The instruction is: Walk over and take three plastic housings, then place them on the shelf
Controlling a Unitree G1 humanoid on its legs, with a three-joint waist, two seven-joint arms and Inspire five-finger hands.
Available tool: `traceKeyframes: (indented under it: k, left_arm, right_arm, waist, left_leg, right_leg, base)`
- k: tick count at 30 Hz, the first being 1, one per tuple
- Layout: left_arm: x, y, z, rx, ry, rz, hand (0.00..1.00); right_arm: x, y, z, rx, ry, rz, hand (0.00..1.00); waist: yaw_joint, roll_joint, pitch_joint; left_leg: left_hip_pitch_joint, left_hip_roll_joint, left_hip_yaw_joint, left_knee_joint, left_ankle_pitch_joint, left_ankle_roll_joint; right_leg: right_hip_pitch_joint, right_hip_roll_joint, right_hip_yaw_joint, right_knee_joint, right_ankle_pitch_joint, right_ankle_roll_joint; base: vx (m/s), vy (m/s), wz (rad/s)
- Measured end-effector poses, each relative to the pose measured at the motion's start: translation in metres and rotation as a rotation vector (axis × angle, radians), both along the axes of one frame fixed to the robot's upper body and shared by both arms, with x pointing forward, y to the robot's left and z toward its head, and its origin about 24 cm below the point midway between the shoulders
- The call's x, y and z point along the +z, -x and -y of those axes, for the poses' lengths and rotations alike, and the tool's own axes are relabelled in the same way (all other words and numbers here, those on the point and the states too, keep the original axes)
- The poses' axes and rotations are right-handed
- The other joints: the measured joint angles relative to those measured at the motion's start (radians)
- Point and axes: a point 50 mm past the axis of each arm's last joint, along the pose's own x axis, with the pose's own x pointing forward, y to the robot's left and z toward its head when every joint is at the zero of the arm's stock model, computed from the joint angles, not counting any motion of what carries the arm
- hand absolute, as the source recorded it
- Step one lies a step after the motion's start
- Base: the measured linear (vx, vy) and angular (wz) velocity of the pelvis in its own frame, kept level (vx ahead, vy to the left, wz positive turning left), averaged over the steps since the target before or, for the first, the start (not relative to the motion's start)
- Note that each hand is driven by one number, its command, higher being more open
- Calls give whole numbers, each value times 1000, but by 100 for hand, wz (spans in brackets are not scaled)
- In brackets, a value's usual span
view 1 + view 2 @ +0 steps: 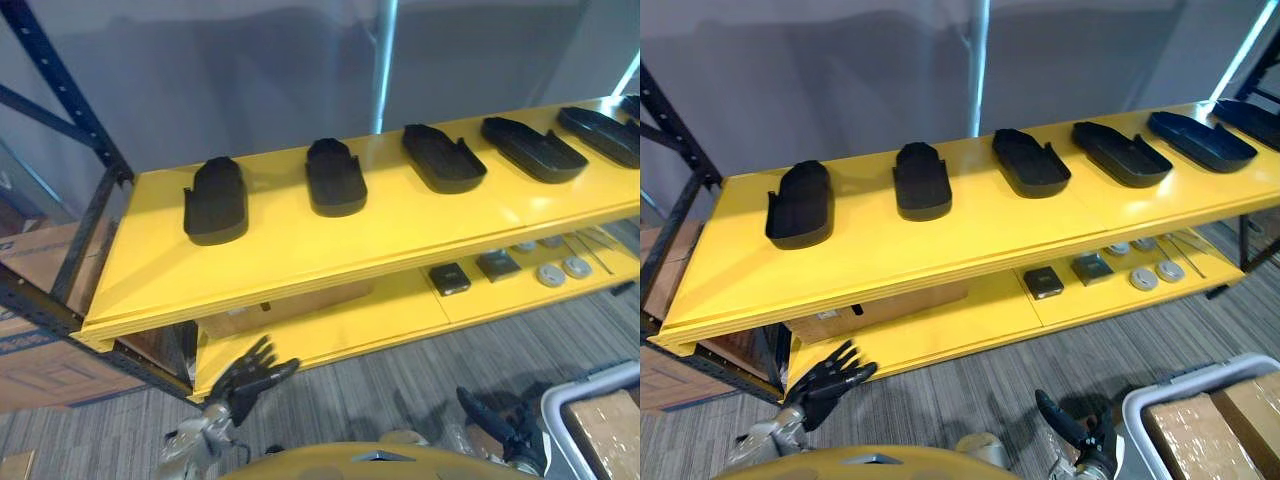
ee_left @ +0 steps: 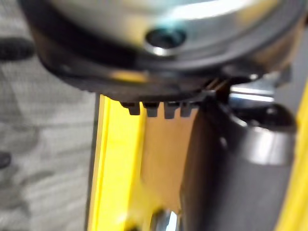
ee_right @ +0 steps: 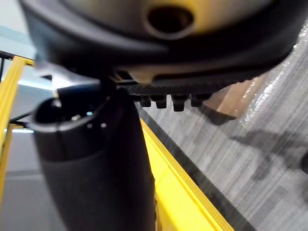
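Note:
Several black plastic housings lie in a row on the yellow shelf (image 1: 300,262): one at the left (image 1: 215,200), one beside it (image 1: 335,178), a third (image 1: 443,157) and more toward the right end. My left hand (image 1: 250,375) hangs low in front of the shelf's left part, fingers spread and open, holding nothing. Lower right, my right hand (image 1: 1072,425) hangs over the carpet, fingers relaxed and empty. Both hands are well below and short of the housings.
The lower yellow shelf (image 1: 380,310) carries small dark and metal parts (image 1: 450,278) and round discs (image 1: 562,270). Cardboard boxes (image 1: 45,370) stand at the left behind the dark blue rack post (image 1: 60,80). A white bin (image 1: 575,395) holding a wrapped box sits at the lower right.

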Motion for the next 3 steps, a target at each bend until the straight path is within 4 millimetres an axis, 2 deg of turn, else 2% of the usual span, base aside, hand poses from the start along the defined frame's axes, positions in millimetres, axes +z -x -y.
traceKeyframes:
  k: [3]
  left_arm:
    - [-9,25,-12,172,-57,-74,100]
  right_arm:
    - [-8,6,-3,-36,-45,-29,100]
  waist:
    - [18,0,0]
  left_leg:
    - [3,-12,-9,0,-4,3]
  right_leg:
    - [13,-9,-18,-8,-2,-2]
  base:
    - [38,10,13]
